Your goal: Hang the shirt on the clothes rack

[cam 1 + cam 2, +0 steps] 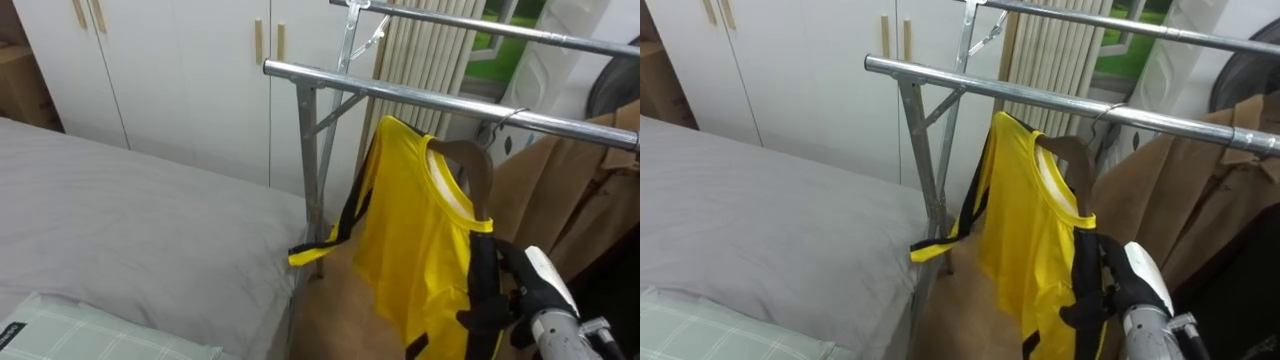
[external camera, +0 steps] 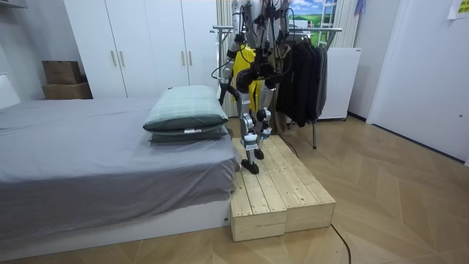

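Right hand [image 1: 533,285] raised beside hanging yellow shirt [image 1: 415,230], fingers [image 1: 490,318] against sleeve edge; grip unclear.

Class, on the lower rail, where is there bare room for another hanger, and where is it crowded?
Bare: the lower rail between the upright post and the hanger hook of the yellow shirt. Crowded: beyond the hook, where the brown coat hangs beside the shirt, with the right robot hand at its side.
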### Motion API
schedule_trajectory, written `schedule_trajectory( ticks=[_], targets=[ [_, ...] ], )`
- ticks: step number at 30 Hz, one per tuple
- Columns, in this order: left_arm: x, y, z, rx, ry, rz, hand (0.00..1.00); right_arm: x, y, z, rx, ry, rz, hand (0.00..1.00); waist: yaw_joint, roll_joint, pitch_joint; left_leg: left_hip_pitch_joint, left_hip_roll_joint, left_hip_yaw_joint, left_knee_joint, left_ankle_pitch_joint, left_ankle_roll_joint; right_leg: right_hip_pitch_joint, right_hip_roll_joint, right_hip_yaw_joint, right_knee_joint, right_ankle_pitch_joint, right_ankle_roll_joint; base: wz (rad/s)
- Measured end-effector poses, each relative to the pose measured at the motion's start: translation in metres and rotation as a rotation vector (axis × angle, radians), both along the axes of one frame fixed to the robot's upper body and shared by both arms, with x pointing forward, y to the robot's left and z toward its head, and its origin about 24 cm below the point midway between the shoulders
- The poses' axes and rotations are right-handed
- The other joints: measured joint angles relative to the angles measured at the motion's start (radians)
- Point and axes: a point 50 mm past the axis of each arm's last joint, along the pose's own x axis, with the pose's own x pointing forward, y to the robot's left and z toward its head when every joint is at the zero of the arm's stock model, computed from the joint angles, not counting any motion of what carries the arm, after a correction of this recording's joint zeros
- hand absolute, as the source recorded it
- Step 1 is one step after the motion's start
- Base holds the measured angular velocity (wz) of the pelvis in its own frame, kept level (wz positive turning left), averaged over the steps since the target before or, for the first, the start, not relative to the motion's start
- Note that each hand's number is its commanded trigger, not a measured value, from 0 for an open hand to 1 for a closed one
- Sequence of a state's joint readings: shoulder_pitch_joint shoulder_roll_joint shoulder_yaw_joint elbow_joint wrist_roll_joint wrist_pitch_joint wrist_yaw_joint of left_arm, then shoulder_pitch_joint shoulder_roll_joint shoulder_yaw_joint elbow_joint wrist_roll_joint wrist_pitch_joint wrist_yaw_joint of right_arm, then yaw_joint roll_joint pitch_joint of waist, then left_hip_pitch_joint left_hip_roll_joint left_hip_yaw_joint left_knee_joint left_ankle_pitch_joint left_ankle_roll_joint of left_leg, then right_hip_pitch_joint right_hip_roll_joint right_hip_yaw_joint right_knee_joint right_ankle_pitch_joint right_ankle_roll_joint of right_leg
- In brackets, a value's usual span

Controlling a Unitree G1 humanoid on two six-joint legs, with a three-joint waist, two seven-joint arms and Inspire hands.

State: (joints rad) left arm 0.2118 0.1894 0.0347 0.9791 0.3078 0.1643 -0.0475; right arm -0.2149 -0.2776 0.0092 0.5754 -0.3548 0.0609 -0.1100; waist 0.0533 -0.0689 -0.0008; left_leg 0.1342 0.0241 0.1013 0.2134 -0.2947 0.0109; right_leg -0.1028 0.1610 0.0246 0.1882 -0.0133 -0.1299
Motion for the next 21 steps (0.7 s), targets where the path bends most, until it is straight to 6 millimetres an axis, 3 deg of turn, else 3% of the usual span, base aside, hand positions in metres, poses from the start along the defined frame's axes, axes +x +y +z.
schedule_trajectory(
  ticks=[6,10,16,21],
  targets=[
    [-0.005,0.000,0.000,-0.001,0.011,0.003,0.00,0.000,-0.008,0.006,-0.002,-0.034,-0.044,0.00,-0.026,0.003,-0.0006,0.005,0.001,0.002,-0.008,0.001,-0.001,-0.001,0.002,0.001,0.003,0.001,-0.006,-0.01],
    [-0.007,0.000,-0.001,0.000,0.017,0.006,0.00,0.005,-0.010,0.028,-0.029,-0.149,-0.069,0.00,-0.049,0.003,-0.0003,0.004,0.001,0.004,-0.010,0.001,0.000,-0.003,0.004,0.006,0.005,-0.004,0.000,-0.01],
    [-0.010,-0.001,-0.001,-0.004,0.021,0.011,0.00,0.002,-0.010,0.066,-0.053,-0.346,-0.082,0.00,-0.055,0.007,-0.0031,0.001,0.000,0.011,-0.010,0.000,0.001,-0.011,0.006,0.015,0.009,-0.004,0.000,-0.02],
    [-0.012,-0.002,-0.001,-0.007,0.020,0.020,0.00,-0.001,-0.014,0.081,-0.033,-0.437,-0.126,0.00,-0.063,0.010,-0.0048,0.001,0.000,0.011,-0.009,0.000,0.001,-0.011,0.005,0.016,0.012,-0.003,-0.001,0.00]
  ],
)
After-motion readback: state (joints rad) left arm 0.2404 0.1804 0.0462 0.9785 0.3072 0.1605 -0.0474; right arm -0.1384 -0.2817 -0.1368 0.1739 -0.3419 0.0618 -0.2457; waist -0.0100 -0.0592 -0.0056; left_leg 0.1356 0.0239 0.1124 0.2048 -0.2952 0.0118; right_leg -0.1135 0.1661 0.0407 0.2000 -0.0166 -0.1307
